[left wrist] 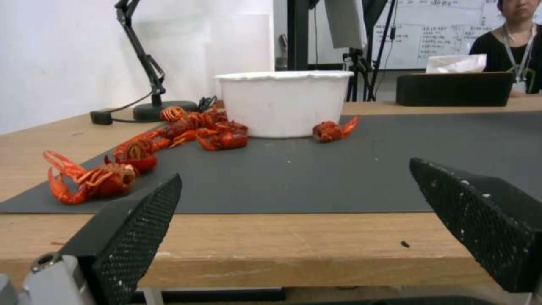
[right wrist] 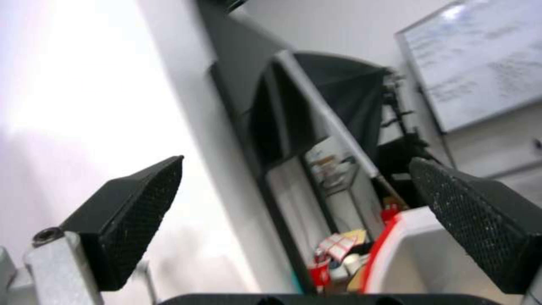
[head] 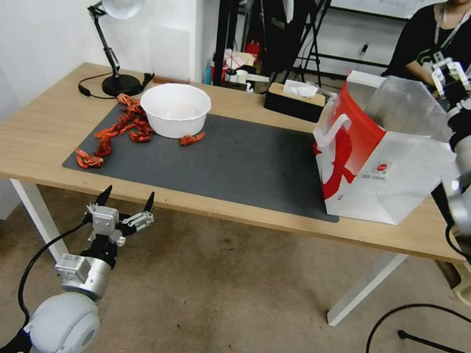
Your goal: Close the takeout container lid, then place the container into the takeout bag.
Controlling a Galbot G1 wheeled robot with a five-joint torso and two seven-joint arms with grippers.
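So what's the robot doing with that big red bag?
Right now it holds nothing. The right end effector is raised beside the open top of the takeout bag, which stands on the right end of the table; its fingers are open. The left end effector hangs open in front of the table's near edge. On the dark mat sit a white bowl and some red crayfish.
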